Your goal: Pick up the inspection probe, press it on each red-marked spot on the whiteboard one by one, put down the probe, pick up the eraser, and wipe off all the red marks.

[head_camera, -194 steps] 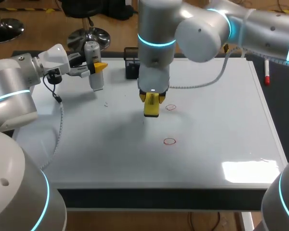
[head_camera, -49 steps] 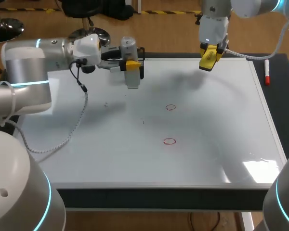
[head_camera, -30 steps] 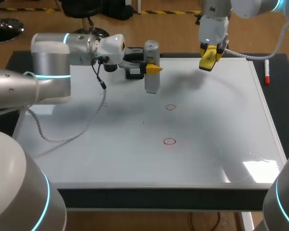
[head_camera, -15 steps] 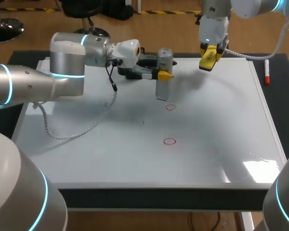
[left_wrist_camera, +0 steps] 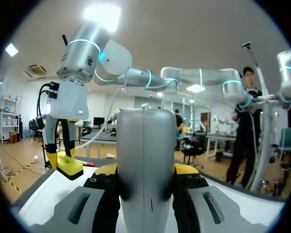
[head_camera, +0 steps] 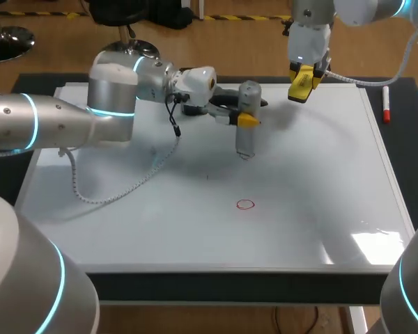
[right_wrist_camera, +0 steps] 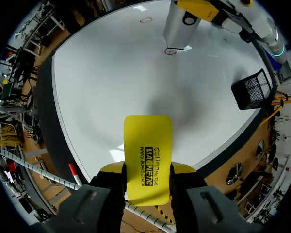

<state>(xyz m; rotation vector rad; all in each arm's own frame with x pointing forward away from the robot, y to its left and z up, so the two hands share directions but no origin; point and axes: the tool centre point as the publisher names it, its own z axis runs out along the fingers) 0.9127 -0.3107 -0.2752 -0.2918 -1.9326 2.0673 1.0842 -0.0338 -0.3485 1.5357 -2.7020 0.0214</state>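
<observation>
**A:** What has the left gripper (head_camera: 245,120) got?

**B:** It is clamped on the inspection probe (left_wrist_camera: 145,145), one yellow-tipped finger on each side. The probe is upright, and its lower end is just above a red circle (right_wrist_camera: 170,51) on the whiteboard (head_camera: 320,174).

**A:** How much room is around it?

**B:** Plenty. The probe is over the far half of the board, about midway across and well in from every edge. Bare board runs out to its right and down to the near edge. A second red circle (head_camera: 245,204) is drawn nearer the front, apart from the probe. To the left, the left arm's cable (head_camera: 125,184) trails over the board.

**A:** And the other side?

**B:** The right gripper (head_camera: 301,87) hangs above the board's far edge, to the right of the probe and well apart from it. Its fingers grip a yellow eraser (right_wrist_camera: 147,150). A black mesh basket (right_wrist_camera: 250,89) stands at the far edge. A red-capped marker (head_camera: 386,103) lies past the right edge.

**A:** What does the probe look like?

**B:** It is a plain grey cylinder with a rounded top and a seam running down its length.
</observation>
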